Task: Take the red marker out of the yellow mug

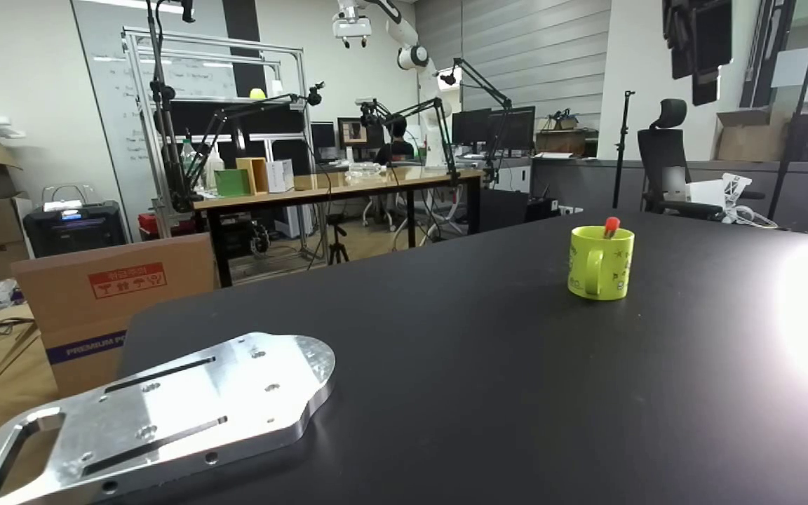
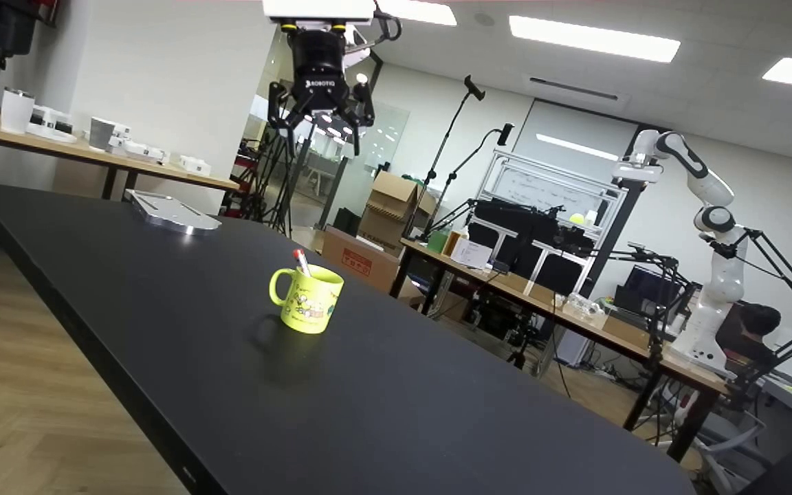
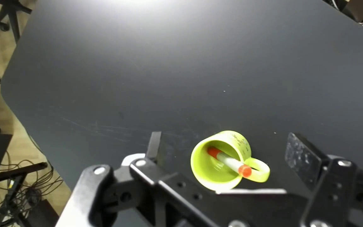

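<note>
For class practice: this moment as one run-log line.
black jointed gripper: open, empty | slim red-and-white marker: leaning inside glossy lime cylindrical mug | mug: upright | removal: pending

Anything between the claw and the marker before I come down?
Nothing visible. The claw hangs open above the mug, and in the wrist view the marker shows unblocked, its red upper end sticking out. Only the mug itself surrounds its lower part. Mind the handle: that end overlaps it there.
</note>
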Robot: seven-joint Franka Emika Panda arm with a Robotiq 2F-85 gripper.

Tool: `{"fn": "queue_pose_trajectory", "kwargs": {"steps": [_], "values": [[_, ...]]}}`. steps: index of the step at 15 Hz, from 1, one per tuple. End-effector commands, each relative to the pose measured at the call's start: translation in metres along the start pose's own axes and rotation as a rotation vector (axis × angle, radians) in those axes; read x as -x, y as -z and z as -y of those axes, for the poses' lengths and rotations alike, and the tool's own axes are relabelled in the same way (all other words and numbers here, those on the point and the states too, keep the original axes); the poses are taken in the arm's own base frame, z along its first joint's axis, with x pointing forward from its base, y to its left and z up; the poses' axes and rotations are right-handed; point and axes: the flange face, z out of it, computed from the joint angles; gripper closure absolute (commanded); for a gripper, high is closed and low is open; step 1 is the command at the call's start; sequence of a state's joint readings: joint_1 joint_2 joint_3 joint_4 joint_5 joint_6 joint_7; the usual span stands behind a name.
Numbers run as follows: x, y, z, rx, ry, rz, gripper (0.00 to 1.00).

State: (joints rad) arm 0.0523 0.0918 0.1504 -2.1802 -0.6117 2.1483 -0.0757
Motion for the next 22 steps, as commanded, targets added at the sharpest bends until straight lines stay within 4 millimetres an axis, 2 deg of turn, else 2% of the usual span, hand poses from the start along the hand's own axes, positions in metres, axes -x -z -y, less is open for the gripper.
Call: {"fn": "queue_pose_trajectory", "kwargs": {"steps": [1, 4, 7, 8, 9, 11, 15, 22], "values": [[-0.032, -0.008, 0.025, -0.049, -0.035, 0.026, 0.0], [-0.044, -0.026, 0.041, -0.063, -0.048, -0.005, 0.0], [-0.054, -0.047, 0.043, -0.077, -0.054, -0.017, 0.0], [-0.054, -0.053, 0.039, -0.105, -0.087, 0.039, 0.0], [-0.045, -0.048, 0.047, -0.091, -0.032, 0.002, 0.0], [-0.048, -0.058, 0.043, -0.107, -0.048, 0.023, 0.0], [-0.05, -0.059, 0.04, -0.108, -0.054, 0.029, 0.0], [-0.072, -0.09, 0.052, 0.026, -0.021, 0.026, 0.0]]}}
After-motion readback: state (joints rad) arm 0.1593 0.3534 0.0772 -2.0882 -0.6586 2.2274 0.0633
